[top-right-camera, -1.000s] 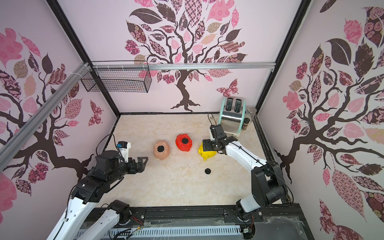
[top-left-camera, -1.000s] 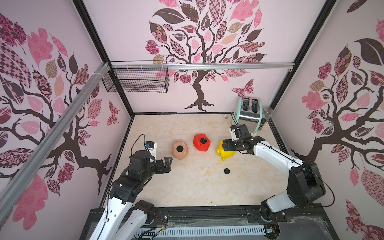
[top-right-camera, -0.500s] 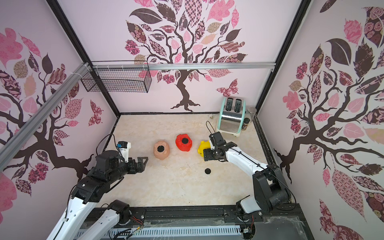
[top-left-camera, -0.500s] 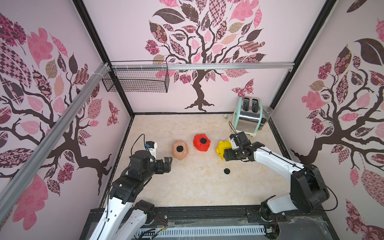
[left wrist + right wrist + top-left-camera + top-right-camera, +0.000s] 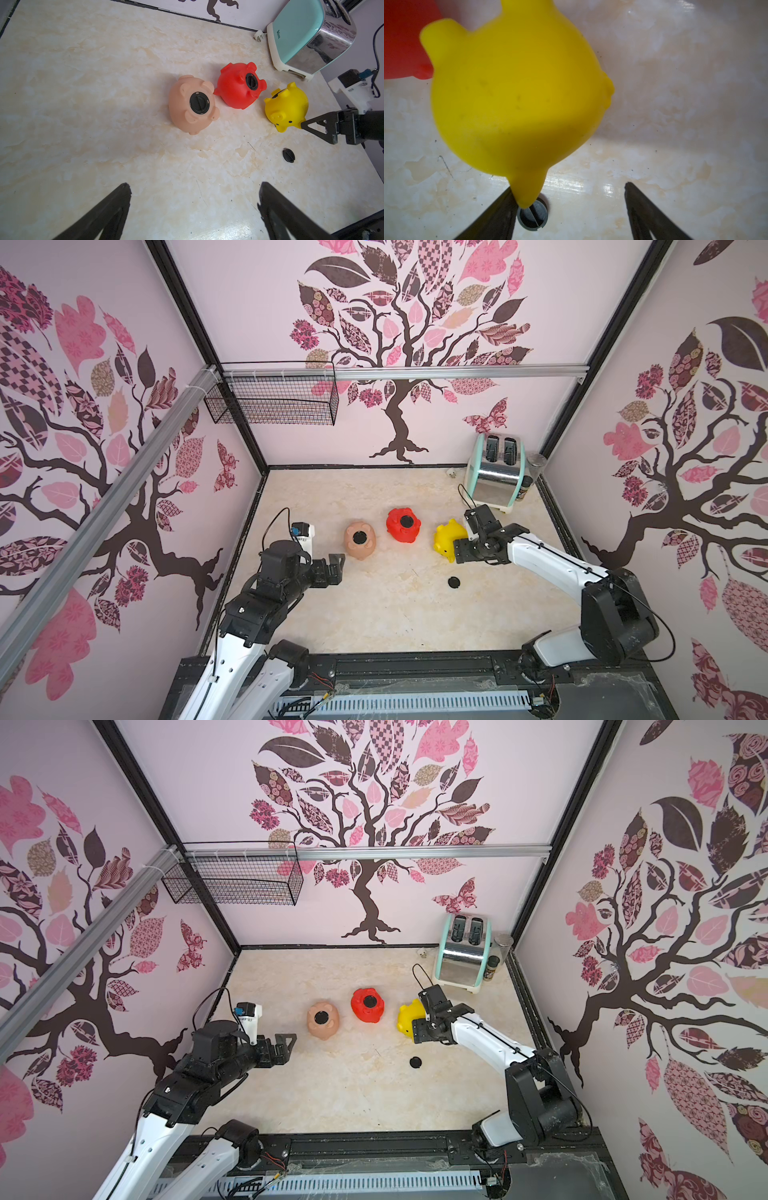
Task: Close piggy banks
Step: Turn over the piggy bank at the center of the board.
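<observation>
- Trouble most likely around yellow pig point(image 5: 448, 537), tipped on its side on table point(image 5: 395, 614), just beside red pig point(image 5: 403, 524); belly hole seemingly not yet plugged.
- Right gripper point(image 5: 568, 187) low at that pig, jaws spread, clamping nothing; one finger point(image 5: 500, 207) touching a pointed bit of the yellow body, the other apart from it.
- Probable slip: glossy round shell plus off-centre contact. A squeeze from this pose is prone to squirting the pig sideways or rolling it into red pig.
- Loose plug point(image 5: 454, 583) flat on table, close to the right gripper and partly hidden behind the pig's tip in the right wrist view. Danger of being knocked away or pinned under a finger or under the rolling pig.
- Peach pig point(image 5: 360, 540) and red pig belly-up, black plugs seated in both. Red one at risk of tipping from a shove by its yellow neighbour.
- Left gripper point(image 5: 336, 566) wide open, empty, hovering well apart from all three pigs: no steadying hand for yellow pig, so any roll goes unchecked.
</observation>
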### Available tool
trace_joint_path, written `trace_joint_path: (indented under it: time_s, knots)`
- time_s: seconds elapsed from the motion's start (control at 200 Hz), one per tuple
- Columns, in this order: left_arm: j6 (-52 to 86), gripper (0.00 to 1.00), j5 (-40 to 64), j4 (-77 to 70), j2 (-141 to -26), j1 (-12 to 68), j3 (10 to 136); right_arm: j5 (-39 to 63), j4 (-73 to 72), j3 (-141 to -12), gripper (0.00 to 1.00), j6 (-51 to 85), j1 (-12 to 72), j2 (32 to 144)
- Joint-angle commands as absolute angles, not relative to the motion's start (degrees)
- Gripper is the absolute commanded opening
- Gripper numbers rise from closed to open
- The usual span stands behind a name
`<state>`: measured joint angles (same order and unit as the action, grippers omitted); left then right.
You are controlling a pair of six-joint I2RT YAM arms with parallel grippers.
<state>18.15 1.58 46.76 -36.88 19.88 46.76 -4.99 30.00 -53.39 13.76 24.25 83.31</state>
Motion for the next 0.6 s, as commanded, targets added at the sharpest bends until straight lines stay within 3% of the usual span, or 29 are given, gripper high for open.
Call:
trace_joint_path:
  time_s: [0.0,0.315,0.595]
  knots:
    - [17.84,0.98,1.98,45.77,-36.83,20.04,46.6,-8.33,32.26,-54.95,0.82,14.41,24.49,83.76]
    - [17.91,0.98,1.86,45.85,-36.64,20.13,46.5,-7.22,30.25,-55.14,0.85,14.01,24.5,79.86]
    - [17.82,0.98,2.16,45.79,-36.76,20.13,46.5,-3.04,19.2,-54.79,0.89,11.39,24.5,75.2]
